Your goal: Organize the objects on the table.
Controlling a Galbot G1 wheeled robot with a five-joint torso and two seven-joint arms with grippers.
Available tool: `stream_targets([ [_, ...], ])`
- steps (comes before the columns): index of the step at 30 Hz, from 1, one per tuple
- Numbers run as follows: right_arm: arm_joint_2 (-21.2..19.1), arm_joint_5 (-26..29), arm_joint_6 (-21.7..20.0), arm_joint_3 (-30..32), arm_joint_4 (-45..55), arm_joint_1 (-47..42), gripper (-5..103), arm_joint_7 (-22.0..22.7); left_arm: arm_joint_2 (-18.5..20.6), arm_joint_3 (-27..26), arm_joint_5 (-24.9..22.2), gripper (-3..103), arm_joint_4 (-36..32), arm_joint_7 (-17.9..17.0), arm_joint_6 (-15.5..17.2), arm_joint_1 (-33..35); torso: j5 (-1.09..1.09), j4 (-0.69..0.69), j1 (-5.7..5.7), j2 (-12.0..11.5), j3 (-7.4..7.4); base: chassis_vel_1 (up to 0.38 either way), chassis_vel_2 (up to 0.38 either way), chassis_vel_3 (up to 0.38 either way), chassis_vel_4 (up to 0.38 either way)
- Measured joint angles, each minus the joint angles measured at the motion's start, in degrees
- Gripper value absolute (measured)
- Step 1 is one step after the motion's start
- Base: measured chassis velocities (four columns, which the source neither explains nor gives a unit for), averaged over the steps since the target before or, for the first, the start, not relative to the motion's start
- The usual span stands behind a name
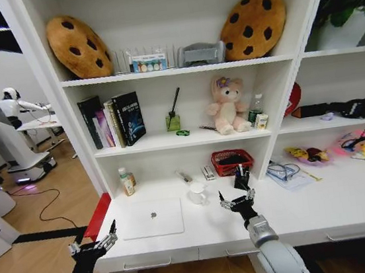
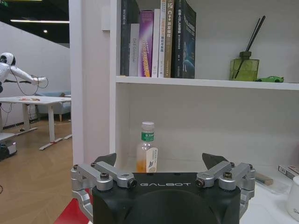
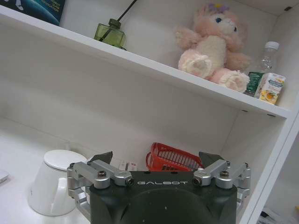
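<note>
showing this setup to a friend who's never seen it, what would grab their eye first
Likely the two big cookie-shaped cushions leaning at either end of the top shelf, and the pink plush bear sitting on the middle shelf. Next, the closed silver laptop lying flat on the white desk, with the open left gripper hovering off the desk's front left corner and the open right gripper above the desk, near the white cup and red basket.

Two brown cookie-shaped cushions (image 1: pixel 78 46) (image 1: pixel 253 24). One pink plush bear (image 1: pixel 227 106). One closed silver laptop (image 1: pixel 152 218). One white mug (image 1: pixel 197 192). One red wire basket (image 1: pixel 231 162). One green glass reed diffuser (image 1: pixel 173 119). One tiny green toy car (image 1: pixel 183 133). Two open-fingered grippers: left gripper (image 1: pixel 94 242), right gripper (image 1: pixel 238 200).
</note>
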Motion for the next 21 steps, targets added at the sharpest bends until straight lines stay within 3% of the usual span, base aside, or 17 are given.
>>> stream_targets([
  [10, -0.4, 0.1, 0.5, 0.4, 0.6, -0.4, 100, -0.5, 0.0, 0.0, 0.0, 100, 0.0, 0.0, 0.0, 0.0, -0.02, 0.02, -0.01, 0.0, -0.01, 0.103, -0.097, -0.110, 0.097],
  [17, -0.7, 0.3, 0.1, 0.2, 1.2, -0.2, 100, -0.6, 0.0, 0.0, 0.0, 100, 0.0, 0.0, 0.0, 0.0, -0.07, 0.03, -0.01, 0.0, -0.01, 0.213, -0.194, -0.225, 0.216],
  [20, -0.6, 0.3, 0.1, 0.2, 1.2, -0.4, 100, -0.6, 0.0, 0.0, 0.0, 100, 0.0, 0.0, 0.0, 0.0, 0.02, 0.01, -0.03, 0.0, -0.01, 0.251, -0.261, -0.285, 0.262],
  [21, -0.7, 0.3, 0.1, 0.2, 1.2, -0.6, 100, -0.7, 0.0, 0.0, 0.0, 100, 0.0, 0.0, 0.0, 0.0, -0.08, 0.02, -0.01, 0.0, -0.01, 0.275, -0.321, -0.323, 0.332],
])
